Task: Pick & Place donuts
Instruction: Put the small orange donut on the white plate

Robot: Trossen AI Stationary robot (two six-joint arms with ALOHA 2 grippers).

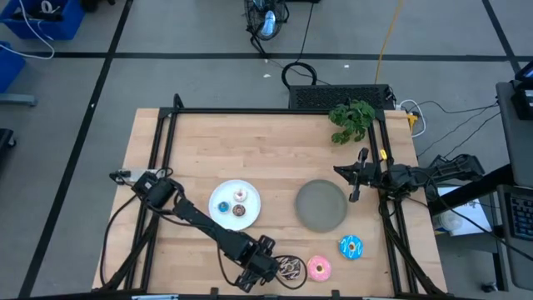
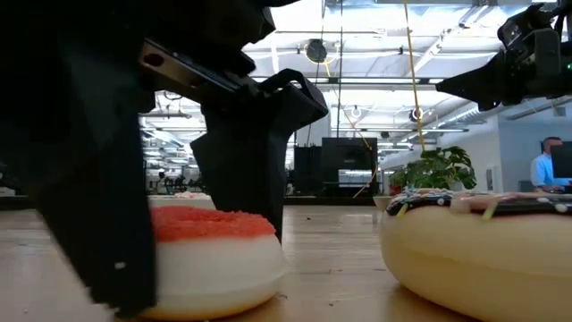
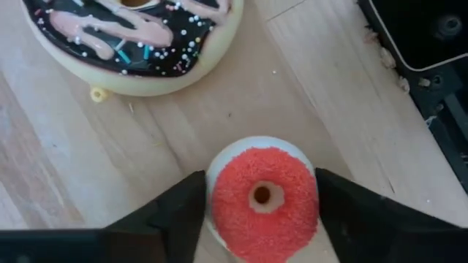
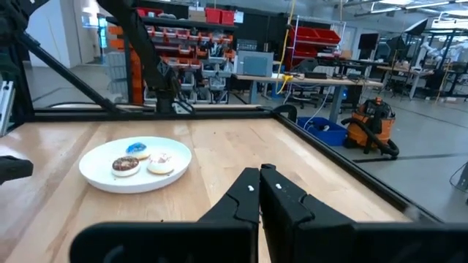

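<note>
The tiny red donut [image 3: 264,196] sits on the bench [image 1: 250,142] at its near edge, between the two fingers [image 3: 172,212] of the left gripper [image 1: 260,268]. The fingers stand spread on either side of it, close against its rim, but a firm grip cannot be told. In the low view the red donut [image 2: 214,259] rests flat on the wood. Just beside it lies the chocolate donut [image 1: 291,268] with pale drizzle and sprinkles, and next along the near edge the pink donut [image 1: 319,267]. The blue donut [image 1: 351,247] lies a little farther in, toward the near right corner.

Three tiny donuts lie on the white plate [image 1: 223,193] in the middle of the bench: a blue one [image 1: 223,207], a white-pink one [image 1: 241,196] and a brown one [image 1: 239,212]. The grey plate [image 1: 321,205] sits just right of the white plate, apart from it.

The right gripper [image 1: 359,177] waits over the right side of the bench, beyond the grey plate, its fingers closed together on nothing. A green plant [image 1: 351,119] lies at the far right corner.
</note>
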